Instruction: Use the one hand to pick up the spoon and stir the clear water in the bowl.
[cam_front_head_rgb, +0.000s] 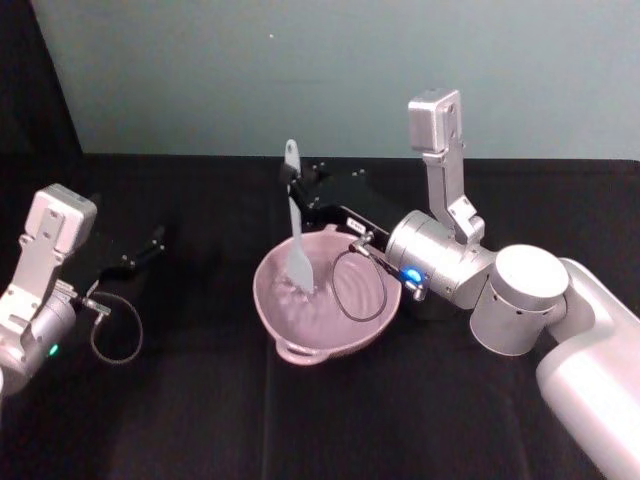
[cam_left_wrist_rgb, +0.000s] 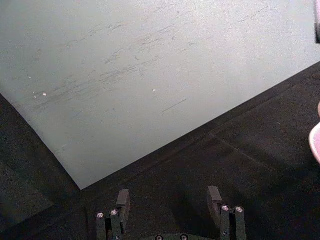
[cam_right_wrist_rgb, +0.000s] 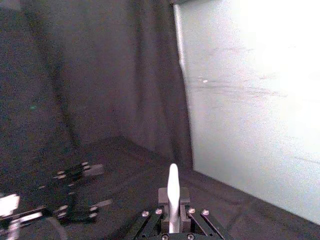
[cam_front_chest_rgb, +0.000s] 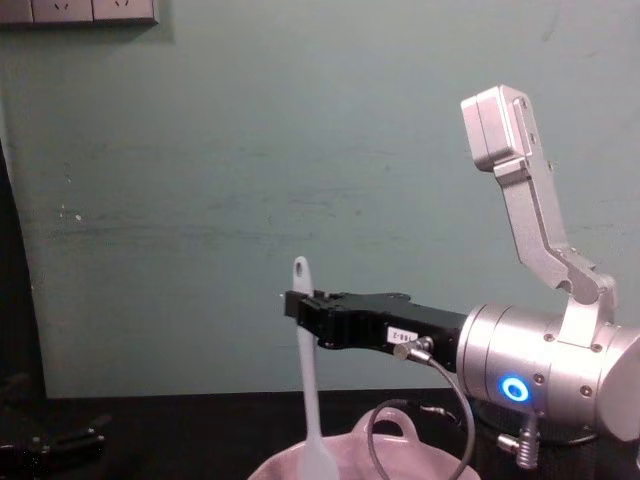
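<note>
The pale pink bowl (cam_front_head_rgb: 325, 315) sits on the black table in front of me, its small loop handle toward me. My right gripper (cam_front_head_rgb: 293, 196) hangs above the bowl's far left rim, shut on the handle of the white spoon (cam_front_head_rgb: 297, 240). The spoon stands nearly upright, its flat head down inside the bowl where faint glints mark the clear water (cam_front_head_rgb: 300, 297). From the chest view the spoon (cam_front_chest_rgb: 308, 390) drops from the right gripper (cam_front_chest_rgb: 298, 308) into the bowl (cam_front_chest_rgb: 395, 455). The right wrist view has the spoon handle (cam_right_wrist_rgb: 173, 192) pinched between the fingers. My left gripper (cam_front_head_rgb: 150, 246) rests open at the left.
A black cloth covers the table (cam_front_head_rgb: 200, 400), and a pale green wall (cam_front_head_rgb: 330, 70) rises behind it. The right arm's cable (cam_front_head_rgb: 355, 290) loops over the bowl's right side. In the left wrist view the left gripper (cam_left_wrist_rgb: 170, 200) has nothing between its fingers, with the bowl's rim (cam_left_wrist_rgb: 315, 142) at the edge.
</note>
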